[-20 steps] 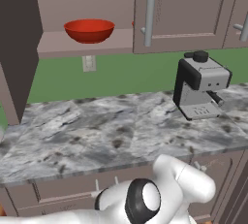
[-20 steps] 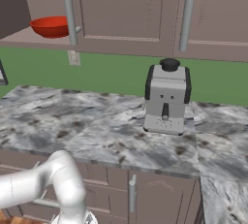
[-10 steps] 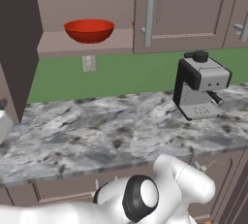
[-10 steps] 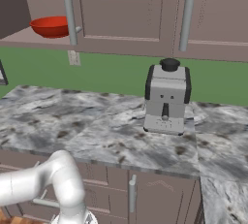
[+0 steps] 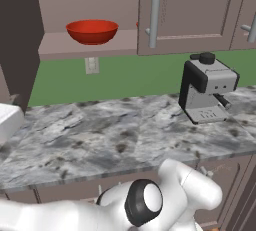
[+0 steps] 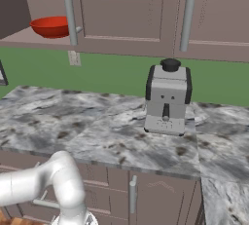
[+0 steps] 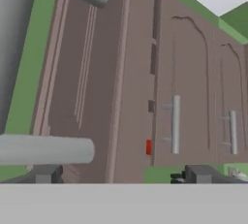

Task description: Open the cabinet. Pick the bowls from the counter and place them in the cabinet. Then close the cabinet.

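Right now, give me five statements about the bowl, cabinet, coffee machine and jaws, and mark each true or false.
1. A red bowl sits inside the cabinet. True.
2. The coffee machine stands on the counter. True.
3. Both cabinet doors are shut. False: the left door is swung open, the right one is shut.
4. The jaws grip a bowl. False: they are open and hold nothing.
5. The coffee machine is red. False: it is grey and black.
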Controlling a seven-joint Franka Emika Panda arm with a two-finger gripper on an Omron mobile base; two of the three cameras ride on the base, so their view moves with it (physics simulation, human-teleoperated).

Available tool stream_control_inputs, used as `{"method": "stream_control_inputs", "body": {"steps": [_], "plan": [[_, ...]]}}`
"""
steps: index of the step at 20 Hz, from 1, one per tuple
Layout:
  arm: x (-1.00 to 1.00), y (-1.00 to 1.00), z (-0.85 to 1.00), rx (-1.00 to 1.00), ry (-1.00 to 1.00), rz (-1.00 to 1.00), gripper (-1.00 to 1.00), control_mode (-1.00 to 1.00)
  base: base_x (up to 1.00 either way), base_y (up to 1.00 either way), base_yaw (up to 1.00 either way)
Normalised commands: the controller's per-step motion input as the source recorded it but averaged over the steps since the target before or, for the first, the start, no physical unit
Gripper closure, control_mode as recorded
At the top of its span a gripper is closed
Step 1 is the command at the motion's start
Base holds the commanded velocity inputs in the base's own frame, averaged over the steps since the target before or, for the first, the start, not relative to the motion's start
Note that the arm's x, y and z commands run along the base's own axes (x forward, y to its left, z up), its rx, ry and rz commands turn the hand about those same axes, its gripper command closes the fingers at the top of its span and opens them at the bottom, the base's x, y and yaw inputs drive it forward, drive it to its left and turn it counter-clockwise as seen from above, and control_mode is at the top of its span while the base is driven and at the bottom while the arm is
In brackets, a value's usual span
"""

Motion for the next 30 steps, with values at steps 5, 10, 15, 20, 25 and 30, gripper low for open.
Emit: {"method": "stream_control_inputs", "body": {"steps": [5,10,15,20,25,30], "plan": [[0.45,-0.5,-0.2,0.04,0.0,0.0,-1.0,-1.0,0.0,0.0,0.0],[0.34,-0.63,-0.25,0.04,0.0,0.0,-1.0,-1.0,0.0,0.0,0.0],[0.11,-0.69,-0.08,0.02,0.0,0.0,-1.0,-1.0,0.0,0.0,0.0],[0.15,-0.59,-0.05,0.0,-0.01,0.0,-1.0,-1.0,0.0,0.0,0.0],[0.26,-0.51,-0.15,0.0,-0.02,0.0,-1.0,-1.0,0.0,0.0,0.0],[0.21,-0.47,-0.19,0.0,-0.03,0.0,-1.0,-1.0,0.0,0.0,0.0]]}}
